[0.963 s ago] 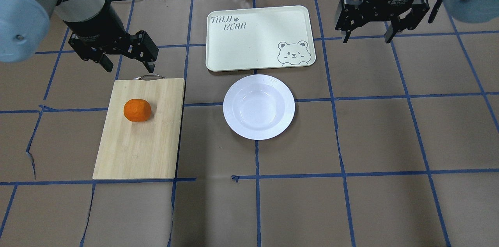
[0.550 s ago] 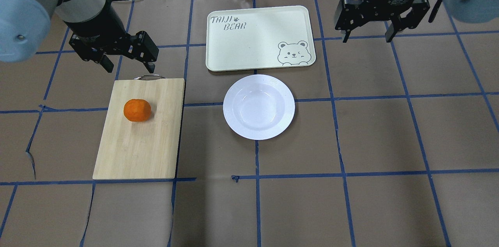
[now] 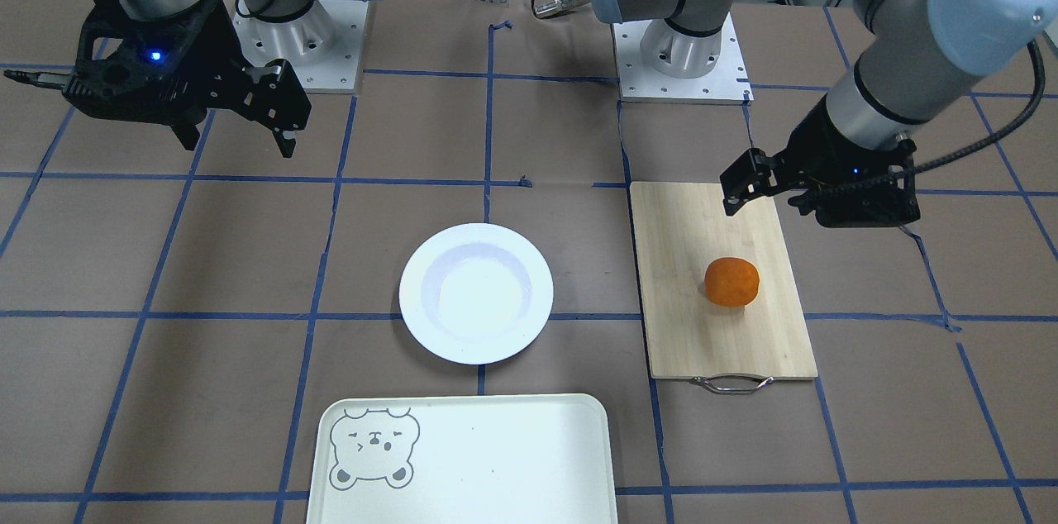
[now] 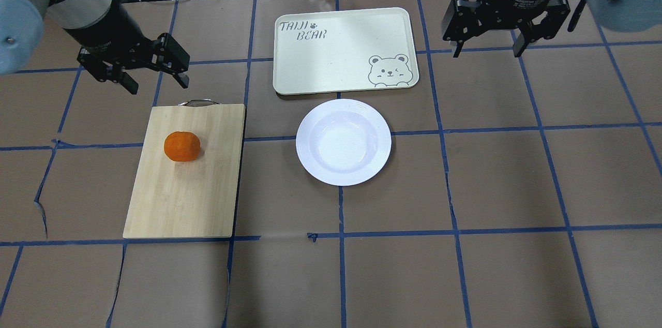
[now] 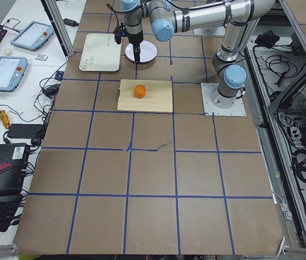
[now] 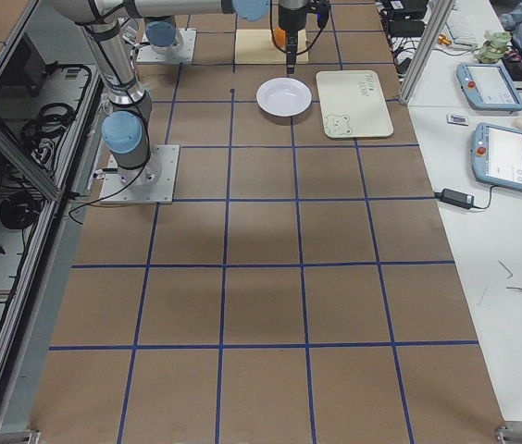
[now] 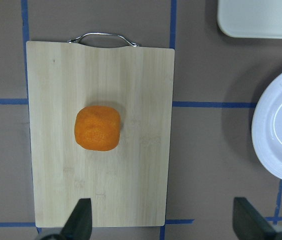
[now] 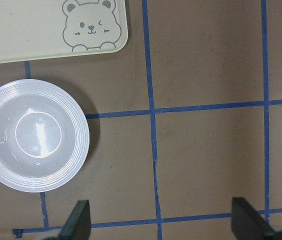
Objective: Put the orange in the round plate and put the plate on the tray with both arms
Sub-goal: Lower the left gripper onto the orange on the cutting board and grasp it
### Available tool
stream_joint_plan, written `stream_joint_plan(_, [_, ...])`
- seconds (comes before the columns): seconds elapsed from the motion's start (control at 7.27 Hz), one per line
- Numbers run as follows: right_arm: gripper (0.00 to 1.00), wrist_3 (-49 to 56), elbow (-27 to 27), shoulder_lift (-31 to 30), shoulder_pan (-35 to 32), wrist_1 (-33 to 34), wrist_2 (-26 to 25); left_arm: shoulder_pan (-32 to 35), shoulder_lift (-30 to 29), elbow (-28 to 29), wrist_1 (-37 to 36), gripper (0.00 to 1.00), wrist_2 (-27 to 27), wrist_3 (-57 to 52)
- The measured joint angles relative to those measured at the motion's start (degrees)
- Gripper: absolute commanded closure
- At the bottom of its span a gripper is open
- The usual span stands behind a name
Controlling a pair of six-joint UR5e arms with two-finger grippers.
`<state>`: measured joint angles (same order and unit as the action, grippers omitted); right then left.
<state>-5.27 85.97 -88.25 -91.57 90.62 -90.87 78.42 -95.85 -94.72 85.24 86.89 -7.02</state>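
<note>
Brown paper gridded with blue tape covers the desk (image 4: pixel 517 188), and none of the task is done on it yet. At far left, your left arm's black two-finger gripper (image 4: pixel 156 82) hangs just beyond the handle end of the light wooden cutting board (image 4: pixel 181 198), jaws apart and empty. The small bright orange fruit (image 4: pixel 182 146) sits on that board, with nothing touching it. Next comes the glossy white round plate (image 4: pixel 302 144), bare and flat on the desk, just short of the pale cream rectangular tray with the bear face (image 4: pixel 341 59), also bare. Far right, the right arm's black gripper (image 4: pixel 486 48) hovers beside the tray, jaws apart, holding nothing. Both steps are left for you: orange into plate, then plate onto tray.
</note>
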Motion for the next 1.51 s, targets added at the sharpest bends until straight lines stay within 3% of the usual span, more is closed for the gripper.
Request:
stream_joint_plan(0.55, [0.00,-0.10,0.07,0.05,0.04,0.05,-0.11,-5.54,-5.77,-12.55,-14.21,0.00,2.67,-0.76])
stream_joint_plan(0.96, [0.00,-0.36,0.22,0.02,0.06,0.00,-0.45,-5.73,-10.20,-14.04,-18.84,0.00,-1.73,1.37])
stream_joint_plan(1.1, [0.00,-0.40,0.41,0.01,0.07,-0.01,-0.52,-5.73,-11.47,-14.02,-20.00,0.25,-2.66,1.48])
stream_joint_plan(1.24, [0.00,-0.43,0.53,0.01,0.07,-0.05,-0.58,-5.65,-12.60,-14.01,-21.52,0.93,-3.09,1.33])
stream_joint_plan(1.38, [0.00,-0.44,0.57,0.01,0.07,-0.15,-0.60,-5.61,-13.41,-13.92,-22.76,1.00,-3.23,1.21])
stream_joint_plan(1.51, [0.00,-0.44,0.59,0.00,0.10,-0.24,-0.64,-5.58,-13.81,-13.82,-23.34,1.00,-3.27,1.47])
